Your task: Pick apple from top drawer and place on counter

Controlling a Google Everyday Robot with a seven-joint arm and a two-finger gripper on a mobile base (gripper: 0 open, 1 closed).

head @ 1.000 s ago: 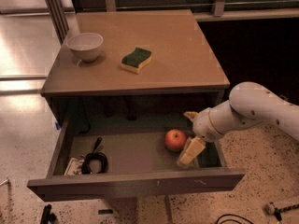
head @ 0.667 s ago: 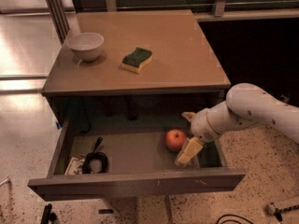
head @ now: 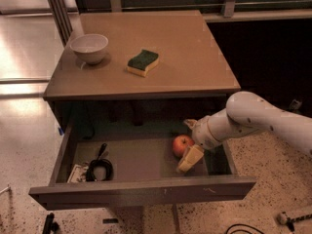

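Observation:
The top drawer (head: 146, 191) is pulled open below the counter (head: 185, 38). The red-orange apple (head: 180, 144) lies on the drawer floor, right of the middle. My gripper (head: 188, 141) reaches into the drawer from the right. It is open, with one yellowish finger (head: 190, 158) in front of the apple and the other finger (head: 189, 124) behind it. The fingers stand on either side of the apple's right half; I cannot tell whether they touch it.
A white bowl (head: 89, 48) and a green-and-yellow sponge (head: 143, 62) sit on the counter. A black coiled cable (head: 100, 168) and a small packet lie at the drawer's left end. A speckled floor lies around the table, and a dark cabinet stands at the right.
My gripper has edged slightly left, closer around the apple. The apple, the bowl and the sponge have not moved.

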